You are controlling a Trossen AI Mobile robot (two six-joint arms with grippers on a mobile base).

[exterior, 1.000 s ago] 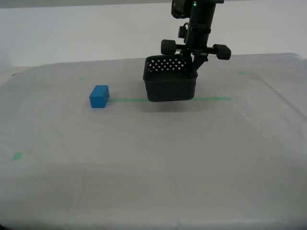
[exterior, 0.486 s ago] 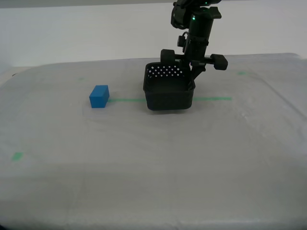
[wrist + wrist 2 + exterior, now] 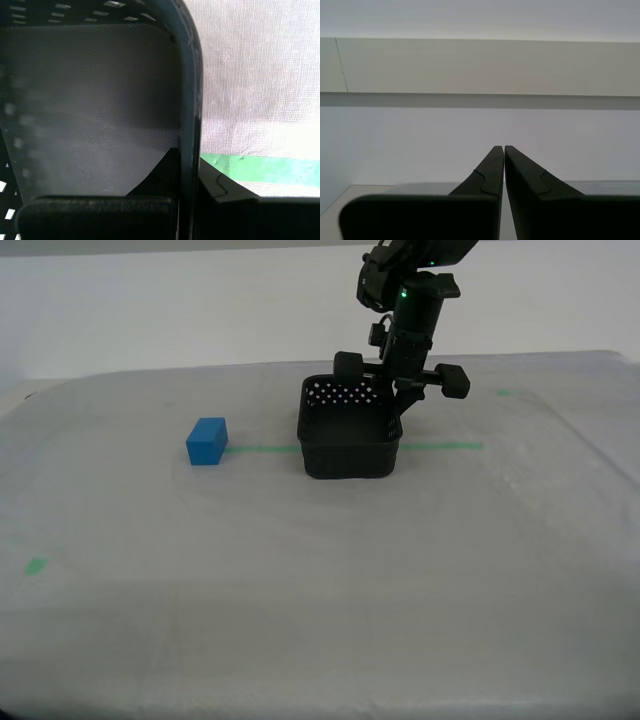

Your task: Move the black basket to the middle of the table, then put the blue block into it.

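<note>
The black basket [image 3: 348, 440] sits on the table [image 3: 320, 580] near its middle, over the green tape line [image 3: 262, 449]. My first gripper [image 3: 398, 405] comes down from above and is shut on the basket's wall at the corner towards the exterior view's right. In the first wrist view the basket's wall [image 3: 189, 75] runs between the two fingers of my first gripper [image 3: 187, 156], one inside and one outside. The blue block [image 3: 207, 441] lies on the table to the exterior view's left of the basket, apart from it. My second gripper [image 3: 504, 148] is shut and empty, facing a blank wall.
Small green tape marks lie at the table's near side on the exterior view's left [image 3: 37, 565] and far on its right [image 3: 503, 392]. The green tape [image 3: 265, 170] shows beside the basket in the first wrist view. A pale wall stands behind the table.
The basket has come down from just above the table onto its surface, shifting slightly to the exterior view's left with my first gripper. The blue block has not moved.
</note>
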